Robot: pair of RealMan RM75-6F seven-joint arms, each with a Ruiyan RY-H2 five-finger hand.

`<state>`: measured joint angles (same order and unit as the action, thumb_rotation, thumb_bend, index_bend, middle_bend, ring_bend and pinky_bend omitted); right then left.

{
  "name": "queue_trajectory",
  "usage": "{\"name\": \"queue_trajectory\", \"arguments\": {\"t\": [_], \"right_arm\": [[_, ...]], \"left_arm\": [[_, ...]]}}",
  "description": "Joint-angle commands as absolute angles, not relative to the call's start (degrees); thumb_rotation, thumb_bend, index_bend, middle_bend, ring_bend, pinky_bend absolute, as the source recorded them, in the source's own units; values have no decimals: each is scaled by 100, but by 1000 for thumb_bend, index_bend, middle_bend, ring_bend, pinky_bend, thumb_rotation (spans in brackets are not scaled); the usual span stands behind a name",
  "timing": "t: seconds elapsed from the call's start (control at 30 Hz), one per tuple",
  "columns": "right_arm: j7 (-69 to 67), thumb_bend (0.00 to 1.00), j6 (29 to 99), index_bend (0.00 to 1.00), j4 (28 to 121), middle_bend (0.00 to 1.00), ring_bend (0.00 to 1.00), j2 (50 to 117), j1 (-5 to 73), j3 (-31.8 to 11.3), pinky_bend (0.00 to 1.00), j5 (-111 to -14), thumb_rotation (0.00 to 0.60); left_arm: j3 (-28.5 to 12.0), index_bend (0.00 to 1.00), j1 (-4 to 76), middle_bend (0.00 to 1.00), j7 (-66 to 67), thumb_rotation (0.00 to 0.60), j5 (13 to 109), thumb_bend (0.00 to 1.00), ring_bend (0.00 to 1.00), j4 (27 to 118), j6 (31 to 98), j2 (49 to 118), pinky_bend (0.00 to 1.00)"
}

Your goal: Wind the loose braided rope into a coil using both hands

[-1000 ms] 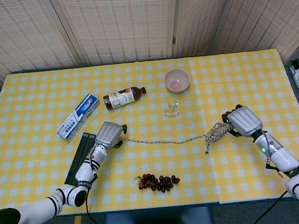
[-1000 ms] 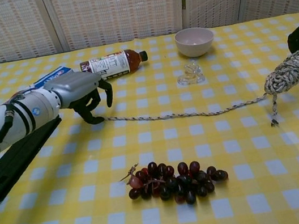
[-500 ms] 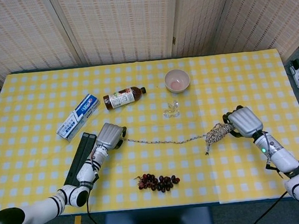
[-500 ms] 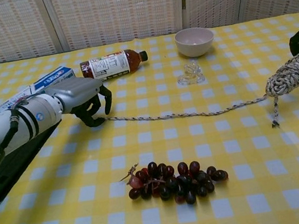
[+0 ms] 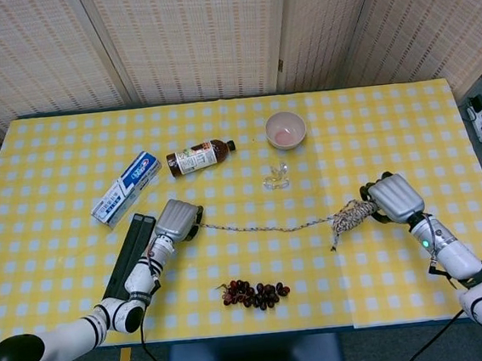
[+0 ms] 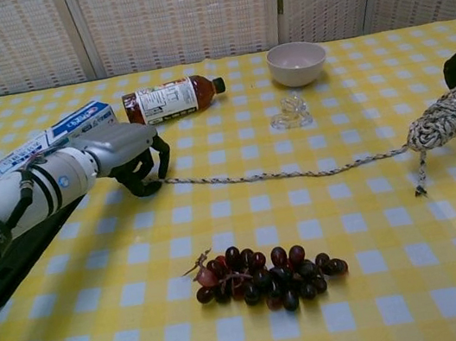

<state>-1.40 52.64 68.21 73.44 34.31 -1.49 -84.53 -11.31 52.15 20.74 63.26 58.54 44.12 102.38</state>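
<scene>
Left hand (image 6: 124,153) low on the table, pinching braided rope (image 6: 298,173), right hand (image 5: 394,197) gripping coil, cropped in chest view

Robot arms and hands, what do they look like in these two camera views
Both arms are white with black bands at the joints. The left hand has a silver-grey shell over the back and black fingers; its forearm carries black rings, a small round blue mark and a thin cable. The right hand has the same grey shell and black fingers, and a green light glows on its forearm.
</scene>
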Motion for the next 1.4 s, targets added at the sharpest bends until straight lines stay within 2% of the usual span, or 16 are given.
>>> {"name": "queue_trajectory", "arguments": {"t": [0.03,0.37,0.5,0.7,1.03,1.17,1.4], "right_arm": [[-138,467,5256,724,6816,527,555,7349,3435,-147,343,-8450,600],[-271,468,5378,739,6771,536,569,7380,3410,-157,343,-8496,600],[-554,468,5569,746,6838,542,578,7332,3361,-196,343,-8551,600],[-1137,472,5980,758,7110,559,607,7293,3305,-298,370,-8707,600],[-1761,522,6483,853,7799,663,731,7649,3486,-557,550,-9022,600],[-1680,570,6562,908,7866,709,784,7848,3579,-639,619,-9070,600],[-1869,596,6572,940,7865,736,819,8130,3678,-672,654,-9072,600]], "left_arm": [[-1129,577,5221,867,2063,600,6322,461,802,5838,4408,10245,760],[-1127,628,5173,877,1900,600,6375,496,812,5809,4510,10257,760],[-1183,635,5045,879,1559,600,6553,497,813,6164,4759,10013,760],[-1312,639,4801,879,1069,600,6887,498,813,7213,5196,9141,761],[-1947,641,4681,879,913,600,6663,500,813,9034,5426,7487,761],[-2111,642,4645,879,956,600,6540,500,813,9595,5517,7049,762],[-2187,641,4605,879,907,600,6408,501,813,10227,5554,6602,764]]}}
